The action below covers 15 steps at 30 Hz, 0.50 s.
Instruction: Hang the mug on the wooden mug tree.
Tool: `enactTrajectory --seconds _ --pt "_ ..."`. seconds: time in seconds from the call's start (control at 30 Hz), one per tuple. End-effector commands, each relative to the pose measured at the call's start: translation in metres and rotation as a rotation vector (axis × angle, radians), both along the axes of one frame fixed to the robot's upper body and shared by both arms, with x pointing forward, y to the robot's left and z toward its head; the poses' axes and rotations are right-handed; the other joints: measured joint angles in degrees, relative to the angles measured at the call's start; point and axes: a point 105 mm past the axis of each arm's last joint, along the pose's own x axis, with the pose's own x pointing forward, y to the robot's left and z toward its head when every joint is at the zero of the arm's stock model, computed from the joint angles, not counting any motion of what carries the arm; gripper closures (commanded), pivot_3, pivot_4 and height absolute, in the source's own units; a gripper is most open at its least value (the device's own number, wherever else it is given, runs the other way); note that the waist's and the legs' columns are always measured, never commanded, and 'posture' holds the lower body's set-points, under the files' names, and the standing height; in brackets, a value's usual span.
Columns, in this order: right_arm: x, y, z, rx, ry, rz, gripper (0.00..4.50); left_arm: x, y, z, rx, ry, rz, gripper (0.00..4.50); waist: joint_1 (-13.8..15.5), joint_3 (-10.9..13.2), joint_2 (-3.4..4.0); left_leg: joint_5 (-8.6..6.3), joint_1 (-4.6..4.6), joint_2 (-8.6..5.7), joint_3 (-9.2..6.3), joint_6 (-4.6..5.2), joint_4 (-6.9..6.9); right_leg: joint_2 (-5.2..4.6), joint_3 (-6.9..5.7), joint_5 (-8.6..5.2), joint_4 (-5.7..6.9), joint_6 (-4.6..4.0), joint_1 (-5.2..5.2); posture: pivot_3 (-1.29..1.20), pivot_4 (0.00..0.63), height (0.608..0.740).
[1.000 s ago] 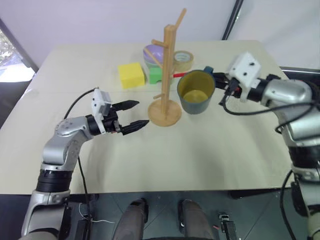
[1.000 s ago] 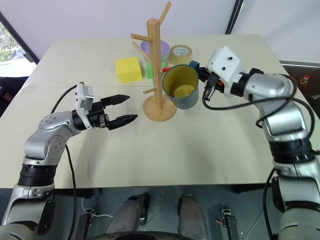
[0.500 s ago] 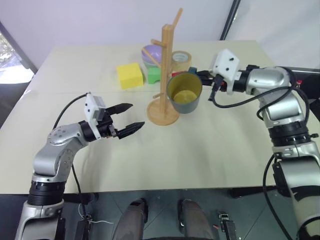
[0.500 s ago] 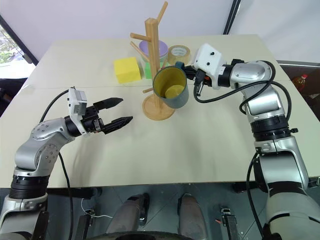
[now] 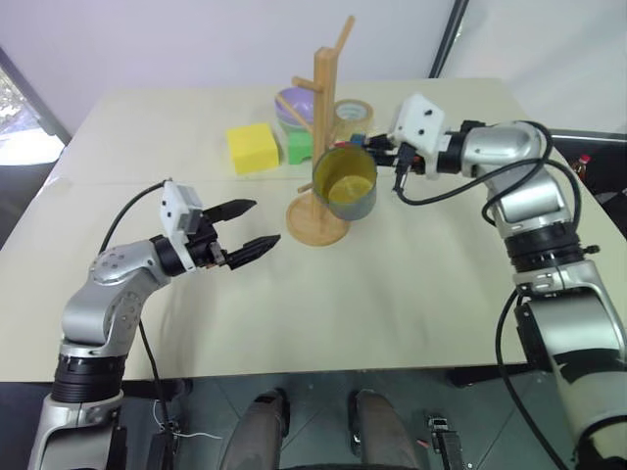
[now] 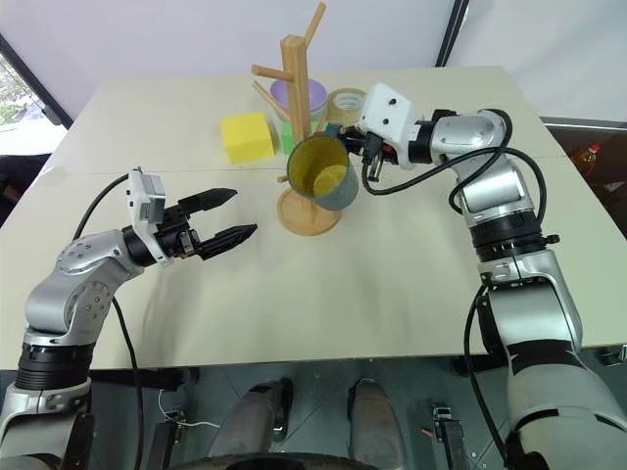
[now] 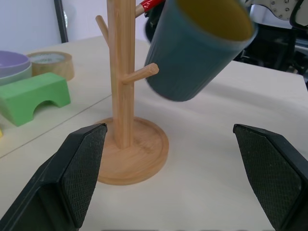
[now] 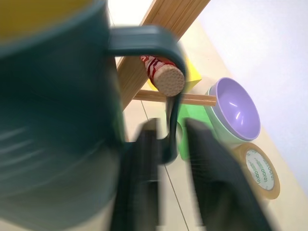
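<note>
Hanging tilted beside the tall light-wood mug tree [image 5: 323,98], handle loop barely over a peg tip: dark blue-teal ceramic mug with yellow interior [image 5: 345,186]. Right gripper [image 5: 374,154] parted around the handle, not clamping. Left gripper [image 5: 250,225] spread, empty, above the bench [image 5: 392,294]. Likely risk: shallow hooking, mug slipping off, toppling the tree.

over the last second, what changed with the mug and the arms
The right gripper carried the mug leftward up against the wooden mug tree, where a peg now pokes through the handle loop. Its fingers have parted around the handle. The left gripper stayed open and hovering; the tree and blocks didn't move.
</note>
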Motion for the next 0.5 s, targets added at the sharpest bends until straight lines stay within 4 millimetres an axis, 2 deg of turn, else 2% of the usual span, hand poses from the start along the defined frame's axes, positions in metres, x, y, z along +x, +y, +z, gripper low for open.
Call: enactTrajectory --seconds 0.03,0.07,0.2,0.3,0.43,0.5 --pt "-0.002 0.003 0.023 0.022 -0.081 0.01 1.64 -0.002 -0.001 0.014 -0.005 -0.062 -0.004 0.0 0.0 0.0 0.0 0.0 0.01 0.0 0.0 0.0 0.0 0.0 0.0 0.0 0.01 0.0 0.0 0.0 0.15 0.74" --pt "-0.002 -0.001 0.025 0.028 -0.094 -0.005 1.13 -0.002 -0.001 0.014 -0.005 -0.063 -0.001 0.0 0.0 0.0 0.0 0.0 0.01 0.0 0.0 0.0 0.0 0.0 0.0 0.0 0.01 0.0 0.0 0.0 0.15 0.74" --pt "0.0 -0.032 0.032 0.085 -0.127 -0.103 1.13 -0.001 0.004 0.016 -0.018 -0.071 0.035 0.0 0.03 0.0 0.0 0.0 0.01 0.0 0.0 -0.01 0.0 0.0 0.0 0.0 0.03 0.0 0.0 0.0 0.15 0.74" --pt "-0.002 -0.065 0.032 0.204 -0.125 -0.197 1.13 0.004 0.012 0.015 -0.044 -0.064 0.102 0.0 0.43 -0.01 -0.02 0.0 0.02 -0.01 -0.04 -0.01 0.0 0.0 -0.01 0.0 0.01 0.0 0.05 0.0 0.15 0.74" --pt "-0.014 -0.099 0.012 0.409 -0.076 -0.287 1.13 0.011 0.03 0.014 -0.119 -0.043 0.225 0.0 0.35 -0.01 -0.02 0.0 0.02 -0.02 -0.02 0.0 0.0 -0.01 0.0 0.0 -0.07 0.0 0.11 0.0 0.15 0.74" --pt "-0.023 -0.106 -0.012 0.481 -0.014 -0.32 1.13 0.016 0.043 0.004 -0.127 -0.027 0.316 0.0 0.27 -0.02 -0.02 0.0 0.05 -0.01 -0.01 0.0 -0.01 -0.02 0.02 0.0 -0.03 0.0 0.11 0.0 0.15 0.74"
